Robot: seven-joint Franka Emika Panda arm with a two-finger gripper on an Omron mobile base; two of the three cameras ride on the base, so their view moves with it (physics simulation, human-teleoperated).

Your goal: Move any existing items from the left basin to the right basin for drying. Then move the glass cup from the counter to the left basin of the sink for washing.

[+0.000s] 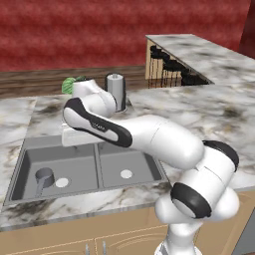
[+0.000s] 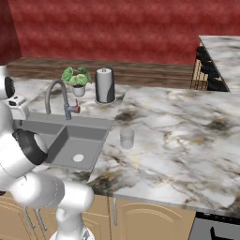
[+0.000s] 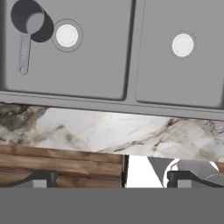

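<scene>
Two-finger gripper spread wide, empty, above sink front rim. Small matte dark grey handled cup upright in wider left basin, beside drain. Probably light, rigid; pinch across rim. Farther: clear glass tumbler on marble counter, fragile, slippery.

Glossy white rounded arm segments joined by dark bands at joints.

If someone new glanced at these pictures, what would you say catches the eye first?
Probably the dark grey cup, standing in the left basin beside its white drain. Next, the clear glass cup on the marble counter just right of the sink. The gripper hangs open above the sink's front edge.
</scene>
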